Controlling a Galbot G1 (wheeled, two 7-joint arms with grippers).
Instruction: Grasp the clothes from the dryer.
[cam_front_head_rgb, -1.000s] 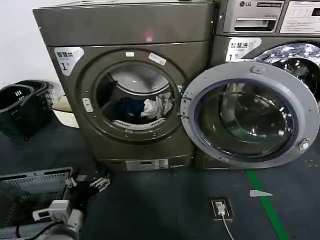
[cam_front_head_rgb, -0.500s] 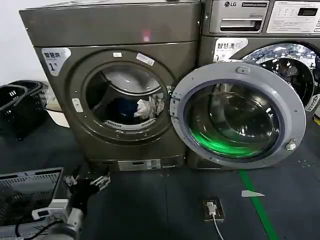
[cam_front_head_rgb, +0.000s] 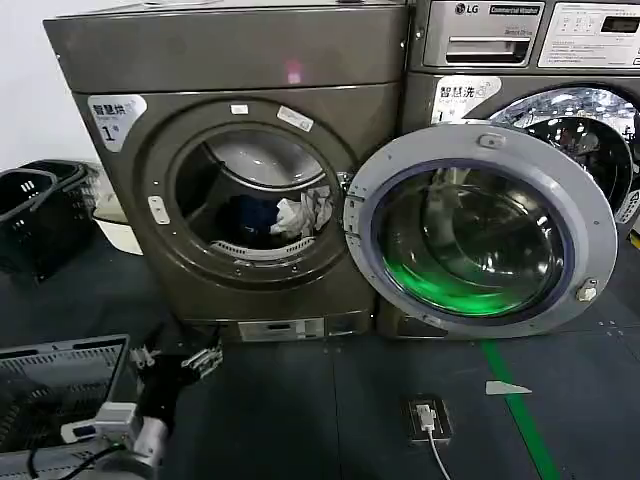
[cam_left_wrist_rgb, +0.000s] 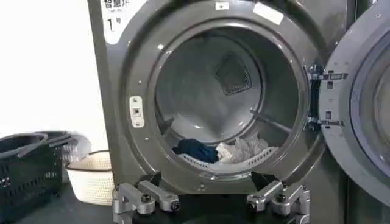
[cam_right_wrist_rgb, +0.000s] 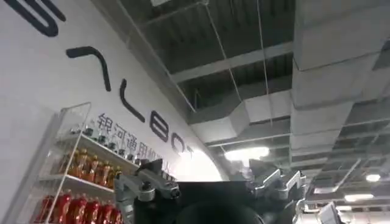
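At the lower left of the head view, nearest the robot, the left hand (cam_front_head_rgb: 178, 357) hangs low over the dark matte floor (cam_front_head_rgb: 330, 400), its metal fingers (cam_left_wrist_rgb: 146, 199) spread wide and holding nothing, beside a grey slatted basket (cam_front_head_rgb: 60, 385). Beyond it stands the dryer (cam_front_head_rgb: 240, 60), a smooth bronze-grey box with a round port, its circular glass door (cam_front_head_rgb: 480, 230) swung open to the right. The clothes (cam_left_wrist_rgb: 222, 150) lie at the bottom of the perforated steel drum, just behind the port's lower rim: a crumpled whitish-grey piece touching a dark navy one. The right hand (cam_right_wrist_rgb: 210, 185) points up toward a ceiling, fingers apart and empty.
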